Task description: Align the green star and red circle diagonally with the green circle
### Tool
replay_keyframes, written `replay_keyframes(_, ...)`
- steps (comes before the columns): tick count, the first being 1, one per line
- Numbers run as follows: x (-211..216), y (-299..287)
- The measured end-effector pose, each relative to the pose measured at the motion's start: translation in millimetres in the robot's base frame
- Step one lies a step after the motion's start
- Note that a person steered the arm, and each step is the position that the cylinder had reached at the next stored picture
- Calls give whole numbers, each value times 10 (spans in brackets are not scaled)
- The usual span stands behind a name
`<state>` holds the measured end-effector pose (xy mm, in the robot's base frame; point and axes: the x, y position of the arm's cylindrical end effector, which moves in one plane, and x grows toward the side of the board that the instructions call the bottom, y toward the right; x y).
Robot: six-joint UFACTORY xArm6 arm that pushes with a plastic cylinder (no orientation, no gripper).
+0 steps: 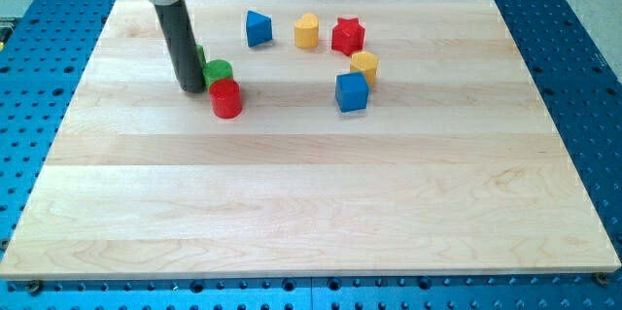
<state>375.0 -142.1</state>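
Observation:
The red circle [226,99] stands at the upper left of the wooden board. The green circle [218,70] touches it just above and to its left. A green block, probably the green star [199,56], shows only as a sliver behind the dark rod. My tip [190,87] rests on the board just left of the green circle and up-left of the red circle, close to or touching the green circle.
A blue triangle [258,28], a yellow heart [307,31], a red star [347,36], a yellow hexagon-like block [364,65] and a blue cube [352,91] stand at the upper middle. The wooden board [311,193] lies on a blue perforated table.

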Motion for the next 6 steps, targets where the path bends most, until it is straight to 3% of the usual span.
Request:
replay_keyframes(2, -31, -329)
replay_keyframes(4, -210, -47)
replay_keyframes(5, 532, 61)
replay_keyframes(6, 811, 681)
